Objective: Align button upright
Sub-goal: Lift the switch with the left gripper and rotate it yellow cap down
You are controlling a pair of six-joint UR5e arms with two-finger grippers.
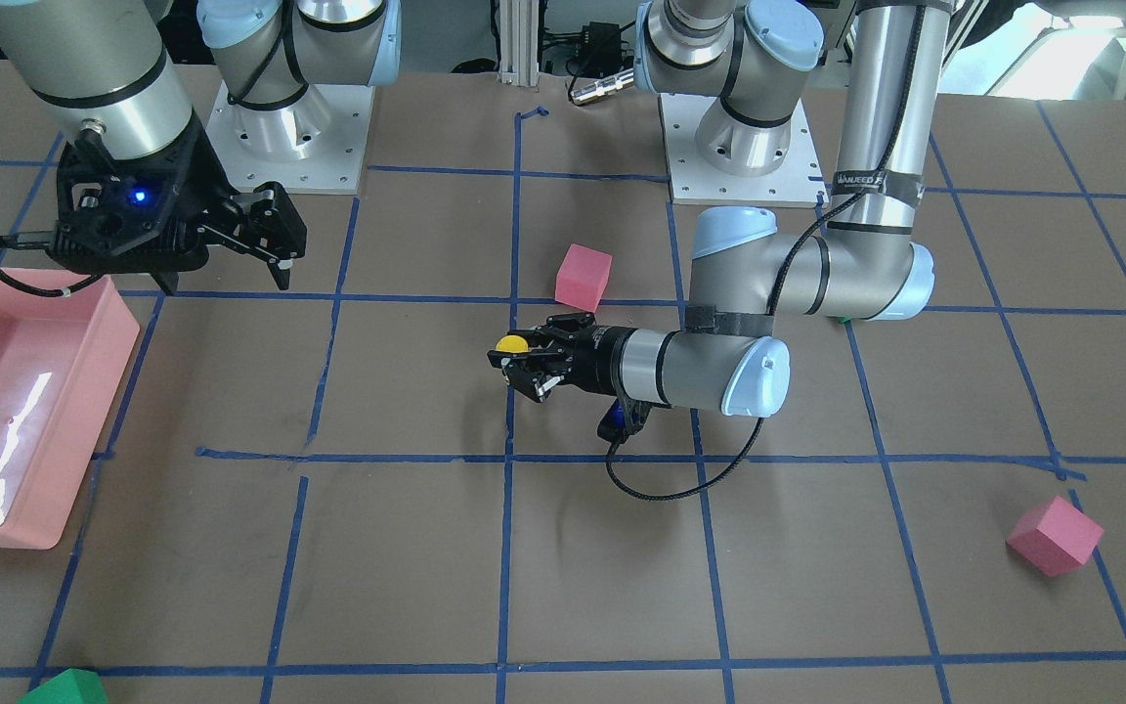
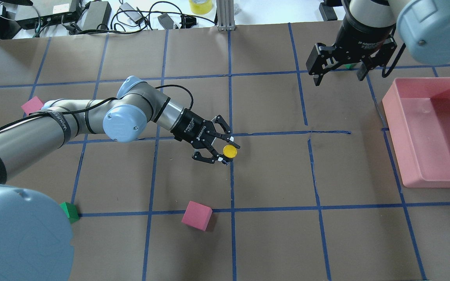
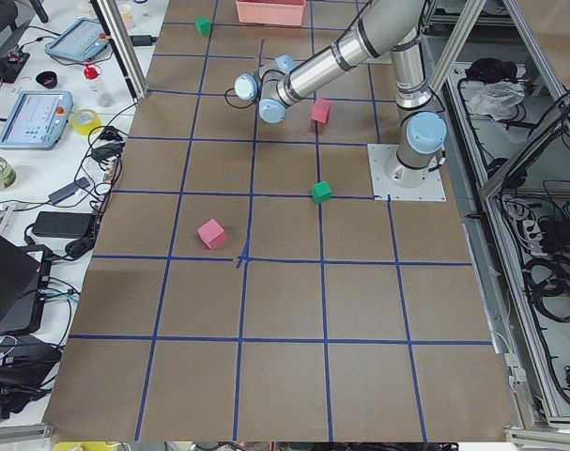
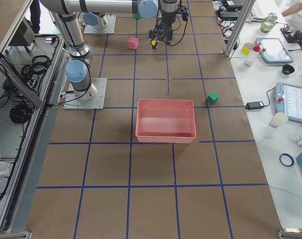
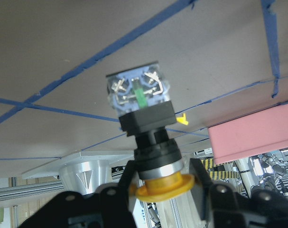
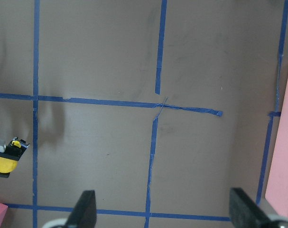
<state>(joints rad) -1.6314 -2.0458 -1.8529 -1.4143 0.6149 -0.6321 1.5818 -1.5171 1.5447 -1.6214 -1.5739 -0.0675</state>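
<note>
The left gripper (image 2: 222, 152) is clamped on the button (image 2: 230, 151). Its 2 fingers press in from either side on the neck just beside the yellow cap. The arm reaches out low and nearly level over the table (image 2: 272, 234). In the overhead view the cap shows as a full round disc facing up. In the left wrist view the clear, whitish base block (image 5: 138, 90) points toward the brown paper. The base does not touch the paper.

The button is well apart from the pink tray (image 2: 428, 81), off the tray's left side, over a blue tape line.

The right gripper (image 2: 340, 78) has its 2 fingers spread wide with nothing between them. It hangs above the table near the tray's far left corner, pointing down at the tape grid.

A pink cube (image 2: 196, 215) lies on the table a little farther from the tray than the button, and closer to the robot. A green cube (image 2: 68, 212) sits much farther from the tray.
</note>
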